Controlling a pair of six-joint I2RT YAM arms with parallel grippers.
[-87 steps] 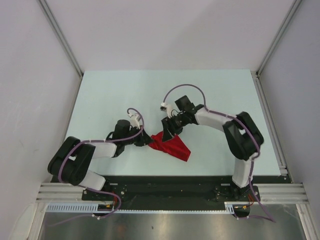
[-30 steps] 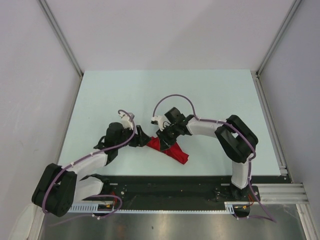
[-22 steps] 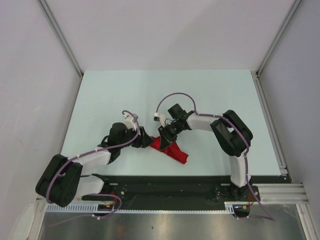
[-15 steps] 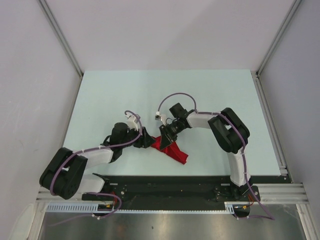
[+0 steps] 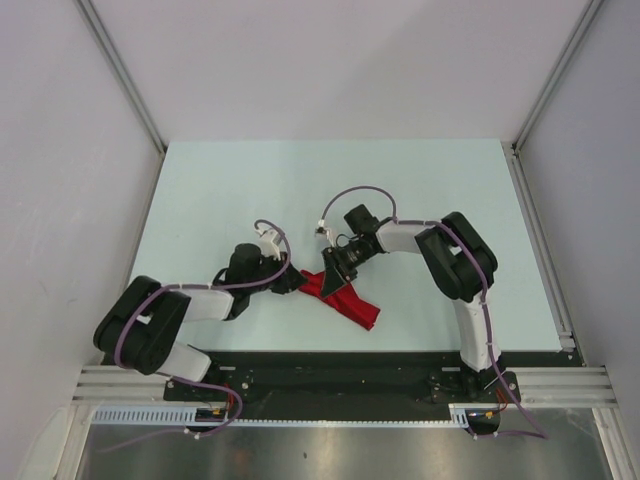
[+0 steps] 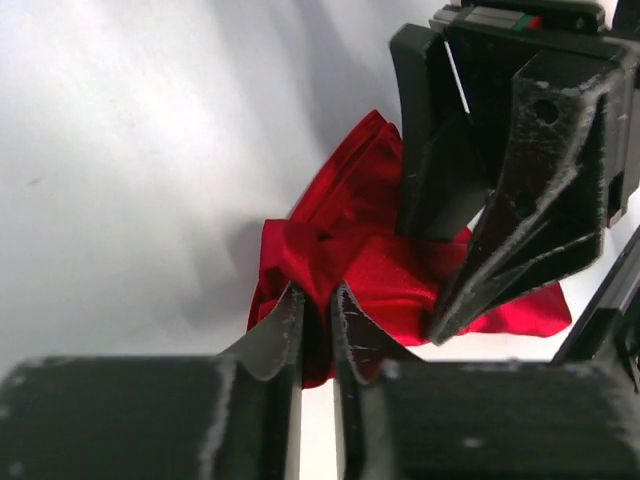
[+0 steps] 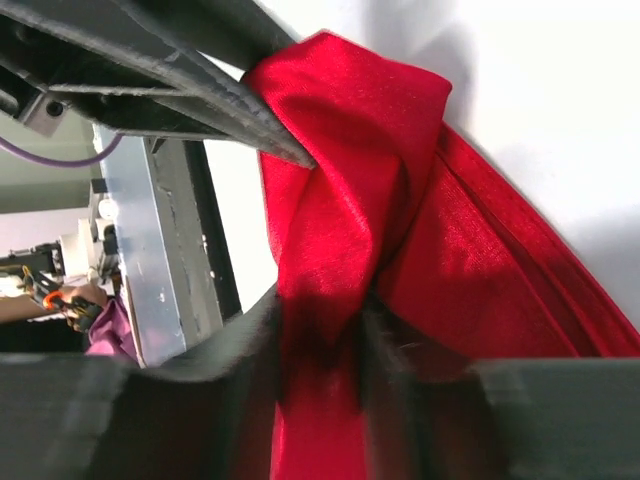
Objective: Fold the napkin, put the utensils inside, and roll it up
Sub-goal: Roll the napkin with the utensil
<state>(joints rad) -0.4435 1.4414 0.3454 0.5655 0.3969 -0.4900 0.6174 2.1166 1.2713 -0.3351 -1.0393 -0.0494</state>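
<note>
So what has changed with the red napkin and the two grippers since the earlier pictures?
The left gripper closed on the left end of the napkin. The cloth, wider earlier, is now gathered into a narrow bundle. The right gripper is lower and less wide open, and the napkin's near-right tip stays put.

The left gripper (image 5: 297, 283) and right gripper (image 5: 333, 277) crowd the left end of the napkin (image 5: 345, 300), their fingertips close together. The napkin's right end lies uncovered, with bare table (image 5: 420, 310) to its right.

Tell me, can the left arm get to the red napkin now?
Yes, it seems so: the left tool is on the napkin, pinching a fold, nothing in between. The right tool stands open around the same cloth close by.
</note>
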